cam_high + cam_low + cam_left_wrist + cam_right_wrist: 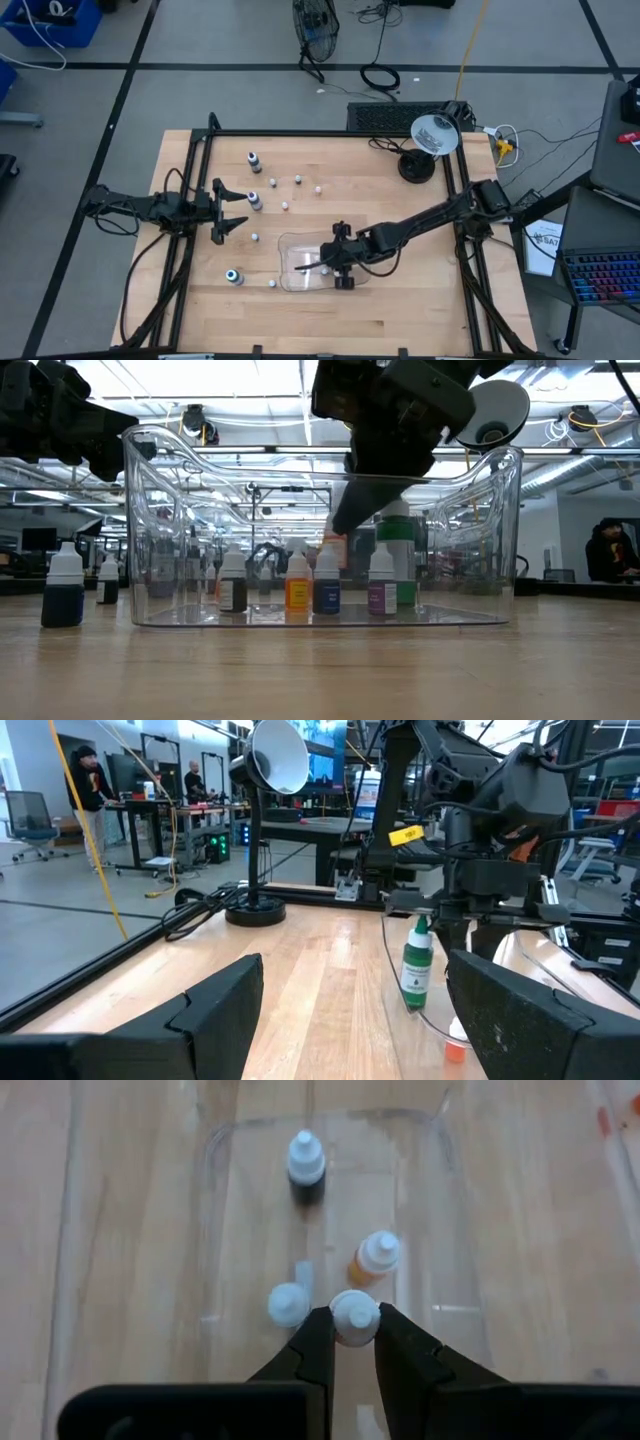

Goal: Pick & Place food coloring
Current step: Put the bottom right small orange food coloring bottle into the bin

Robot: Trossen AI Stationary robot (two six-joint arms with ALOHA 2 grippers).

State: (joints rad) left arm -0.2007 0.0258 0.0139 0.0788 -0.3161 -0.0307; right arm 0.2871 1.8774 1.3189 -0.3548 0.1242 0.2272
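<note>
A grey floor (230,95) crossed by dark lines surrounds the wooden table (330,320). A white desk lamp (432,135) stands at its far edge, near a keyboard (385,117). Ceiling strip lights (250,385) glow above distant workstations.

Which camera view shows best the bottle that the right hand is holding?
The right wrist view: the held bottle sits between the right hand fingers over the tray. The low and left wrist views show its orange side; the high view barely shows it.
</note>
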